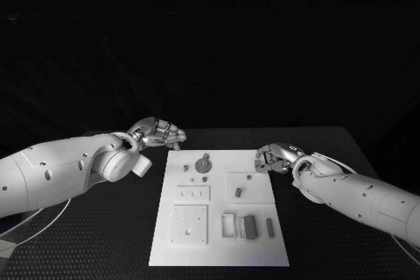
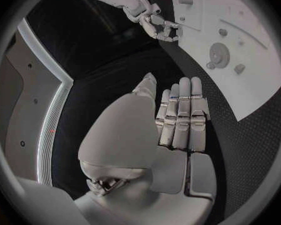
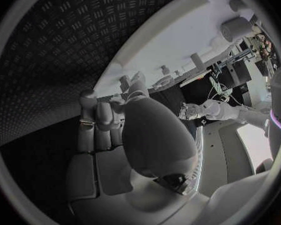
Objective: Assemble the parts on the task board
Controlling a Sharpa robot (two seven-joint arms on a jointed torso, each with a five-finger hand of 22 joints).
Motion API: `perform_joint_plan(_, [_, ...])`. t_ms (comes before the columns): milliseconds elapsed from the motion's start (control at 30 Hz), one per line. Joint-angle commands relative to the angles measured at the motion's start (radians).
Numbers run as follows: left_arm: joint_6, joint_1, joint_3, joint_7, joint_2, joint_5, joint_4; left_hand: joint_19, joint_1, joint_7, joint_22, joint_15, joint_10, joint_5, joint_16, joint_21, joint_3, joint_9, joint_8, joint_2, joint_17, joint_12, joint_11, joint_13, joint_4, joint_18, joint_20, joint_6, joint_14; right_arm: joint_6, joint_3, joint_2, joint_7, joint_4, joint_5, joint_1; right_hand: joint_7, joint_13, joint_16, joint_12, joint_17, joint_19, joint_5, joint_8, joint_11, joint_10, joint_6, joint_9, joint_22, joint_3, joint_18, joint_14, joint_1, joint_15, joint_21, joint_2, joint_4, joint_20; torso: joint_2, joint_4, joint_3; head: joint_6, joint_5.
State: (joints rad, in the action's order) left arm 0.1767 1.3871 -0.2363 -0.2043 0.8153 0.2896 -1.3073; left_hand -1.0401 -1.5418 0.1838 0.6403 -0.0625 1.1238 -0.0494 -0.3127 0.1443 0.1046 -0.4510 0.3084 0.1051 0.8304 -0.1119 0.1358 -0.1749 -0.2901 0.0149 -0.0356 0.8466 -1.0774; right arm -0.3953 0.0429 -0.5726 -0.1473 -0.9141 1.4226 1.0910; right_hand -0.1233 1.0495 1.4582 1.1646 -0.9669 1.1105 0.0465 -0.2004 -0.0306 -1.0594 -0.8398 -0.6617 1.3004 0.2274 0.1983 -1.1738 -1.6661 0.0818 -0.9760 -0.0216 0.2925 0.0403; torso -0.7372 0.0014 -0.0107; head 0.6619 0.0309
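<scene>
The white task board [image 1: 219,246] lies in the middle of the black table, also seen as the board [image 2: 253,85] and the board [image 3: 172,40]. Small grey parts sit on it: a round gear-like piece [image 1: 204,164], the same piece [image 2: 219,51], a short peg [image 1: 186,167] and two dark bars [image 1: 250,226] near the front. My left hand [image 1: 160,134] hovers at the board's far left corner, fingers [image 2: 181,115] held close together and curled, holding nothing. My right hand [image 1: 274,157] sits at the board's right edge, fingers [image 3: 97,125] curled in, with a small grey block between them.
Recessed plates [image 1: 190,224] and slots [image 1: 228,224] fill the board's near half. Black textured table [image 1: 96,231] surrounds the board on all sides. From the left wrist view my right hand [image 2: 156,22] shows at the board's edge.
</scene>
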Motion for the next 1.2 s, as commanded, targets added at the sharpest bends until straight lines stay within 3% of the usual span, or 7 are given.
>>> perform_joint_plan(33, [-0.006, 0.0, 0.001, -0.006, 0.0, 0.004, -0.003, -0.002, 0.008, 0.001, 0.002, 0.0, -0.004, -0.002, 0.004, -0.007, -0.006, 0.001, -0.005, 0.001, 0.002, 0.004, 0.003, -0.001, 0.0, 0.009, -0.001, -0.009, -0.008, 0.013, 0.0, 0.001, -0.014, 0.002, -0.001, -0.001, -0.017, 0.004, 0.006, 0.004, 0.001, -0.001, 0.0, 0.0, 0.003, 0.003, -0.03, -0.002, 0.001, 0.004, 0.063, 0.002, -0.004, -0.002, -0.004, -0.019, -0.001, 0.007, -0.002, 0.0016, -0.0008, 0.002, 0.001])
perform_joint_plan(200, [-0.007, 0.0, 0.001, -0.006, 0.001, 0.004, -0.004, -0.002, 0.008, 0.002, 0.002, 0.0, -0.005, -0.002, 0.005, -0.007, -0.006, 0.001, -0.005, 0.001, 0.002, 0.005, 0.003, -0.001, 0.0, 0.009, -0.001, -0.009, -0.008, 0.018, 0.0, 0.002, -0.016, 0.002, -0.001, -0.001, -0.015, 0.004, 0.007, 0.005, 0.002, -0.003, 0.0, -0.002, 0.006, 0.004, -0.042, -0.003, 0.002, -0.008, 0.063, 0.004, -0.035, 0.0, -0.004, -0.045, -0.001, 0.009, -0.001, -0.0011, -0.0012, 0.005, 0.003])
perform_joint_plan(533, [-0.008, 0.0, 0.001, -0.004, 0.001, 0.005, -0.005, -0.002, 0.008, 0.002, 0.002, 0.0, -0.006, -0.002, 0.005, -0.007, -0.006, 0.001, -0.005, 0.0, 0.003, 0.006, 0.004, -0.001, 0.0, 0.009, -0.001, -0.009, -0.008, 0.031, 0.0, 0.005, -0.02, 0.004, -0.001, -0.003, -0.011, 0.002, 0.008, 0.005, 0.004, -0.008, 0.0, -0.003, 0.009, 0.006, -0.057, -0.003, 0.003, -0.027, 0.063, 0.007, -0.055, 0.003, -0.004, -0.059, -0.001, 0.007, -0.001, -0.0014, -0.0023, 0.009, 0.004])
perform_joint_plan(1200, [-0.006, 0.0, 0.001, -0.003, 0.001, 0.009, -0.004, -0.002, 0.008, 0.003, 0.002, 0.0, -0.008, -0.002, 0.007, -0.008, -0.006, 0.001, -0.006, 0.002, 0.004, 0.008, 0.005, -0.001, 0.0, 0.009, -0.001, -0.012, -0.009, 0.024, 0.001, 0.009, -0.002, 0.013, 0.01, -0.004, -0.013, 0.001, 0.008, 0.005, 0.007, -0.011, 0.0, 0.006, 0.008, 0.007, -0.051, 0.001, 0.005, -0.022, 0.063, 0.01, -0.057, 0.002, -0.005, -0.039, 0.0, 0.005, -0.001, -0.0011, -0.0019, 0.016, 0.0])
